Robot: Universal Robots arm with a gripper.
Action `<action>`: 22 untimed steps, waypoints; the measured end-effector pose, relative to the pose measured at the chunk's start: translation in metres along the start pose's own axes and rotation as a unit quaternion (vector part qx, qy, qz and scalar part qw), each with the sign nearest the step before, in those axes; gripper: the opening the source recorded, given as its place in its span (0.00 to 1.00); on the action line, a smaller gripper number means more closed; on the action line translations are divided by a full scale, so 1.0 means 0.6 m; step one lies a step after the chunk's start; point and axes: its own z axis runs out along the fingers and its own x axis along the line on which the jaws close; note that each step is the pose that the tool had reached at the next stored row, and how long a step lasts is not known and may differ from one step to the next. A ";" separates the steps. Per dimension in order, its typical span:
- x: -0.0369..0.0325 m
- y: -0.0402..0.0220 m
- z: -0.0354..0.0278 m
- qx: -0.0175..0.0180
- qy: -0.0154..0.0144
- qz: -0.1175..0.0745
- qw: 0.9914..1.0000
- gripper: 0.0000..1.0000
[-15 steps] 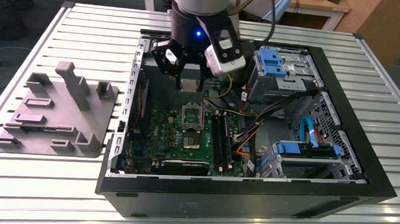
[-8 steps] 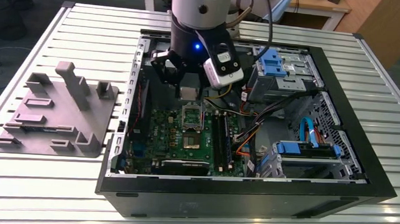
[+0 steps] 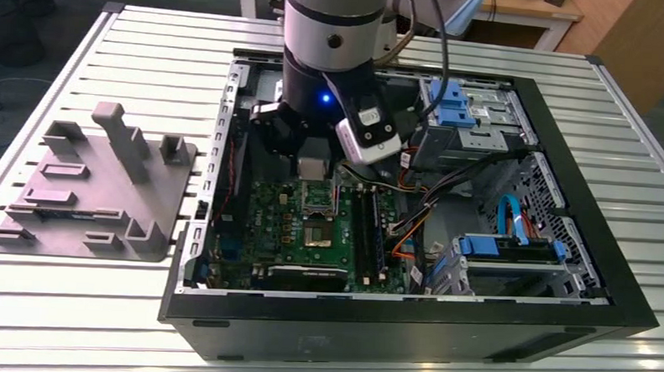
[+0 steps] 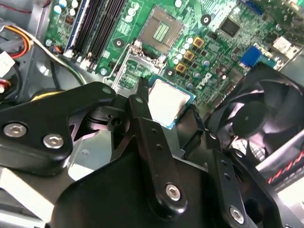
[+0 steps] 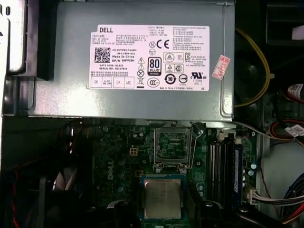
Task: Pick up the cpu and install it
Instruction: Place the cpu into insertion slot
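The gripper is clamped on the cpu, its 2 black fingers pinching opposite edges. The chip hangs level, metal lid up. I judge this edge grip keeps the underside untouched and lets the chip go down flat.

In the first wrist view the cpu hangs above the green motherboard, in line with the socket and hiding it. The socket is bare and its metal frame is swung back, presumably to receive the chip.

In the exterior view the arm enters from 12 o'clock and points its wrist straight down into the open computer case. The socket lies at 6 o'clock from the wrist; the grey holder tray rests outside the case at 9 o'clock.
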 end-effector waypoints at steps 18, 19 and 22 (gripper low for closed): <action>0.000 -0.015 0.013 0.000 0.000 0.000 1.000 0.47; 0.000 -0.015 0.014 0.000 0.000 0.000 1.000 0.47; 0.000 -0.017 0.015 0.000 0.000 0.000 1.000 0.47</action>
